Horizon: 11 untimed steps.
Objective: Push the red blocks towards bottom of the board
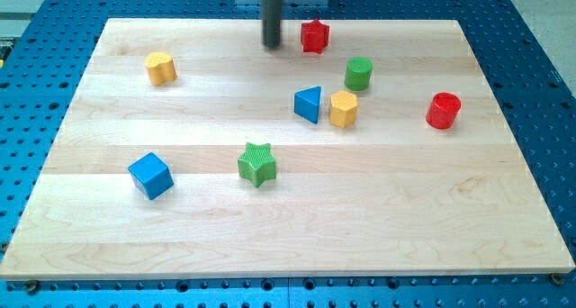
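Note:
A red star block (314, 36) sits near the view's top edge of the wooden board (288, 227). A red cylinder (443, 111) stands at the view's right. My tip (272, 45) is at the view's top, just left of the red star, a small gap apart from it. The rod rises straight up out of the view.
A green cylinder (358, 73), a blue triangle (308, 104) and a yellow hexagon block (343, 109) cluster right of centre. A yellow block (161, 68) sits top left. A blue cube (150, 175) and a green star (257, 164) lie lower left. Blue perforated table surrounds the board.

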### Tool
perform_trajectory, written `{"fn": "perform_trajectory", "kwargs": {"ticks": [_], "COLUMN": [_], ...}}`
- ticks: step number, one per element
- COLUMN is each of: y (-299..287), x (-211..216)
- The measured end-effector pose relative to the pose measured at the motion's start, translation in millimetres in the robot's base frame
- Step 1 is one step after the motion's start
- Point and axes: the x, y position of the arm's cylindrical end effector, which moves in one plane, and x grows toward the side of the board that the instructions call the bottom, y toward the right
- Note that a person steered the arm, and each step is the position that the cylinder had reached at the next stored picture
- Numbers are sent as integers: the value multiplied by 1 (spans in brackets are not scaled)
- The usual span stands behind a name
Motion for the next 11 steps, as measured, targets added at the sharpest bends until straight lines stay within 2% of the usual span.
{"fn": "perform_trajectory", "kwargs": {"ticks": [1, 2, 3, 4, 5, 6, 7, 8, 9, 10, 11], "y": [67, 159, 185, 221, 217, 247, 260, 211, 210, 206, 257], "x": [0, 11, 16, 71, 41, 28, 58, 126, 150, 104, 111]}}
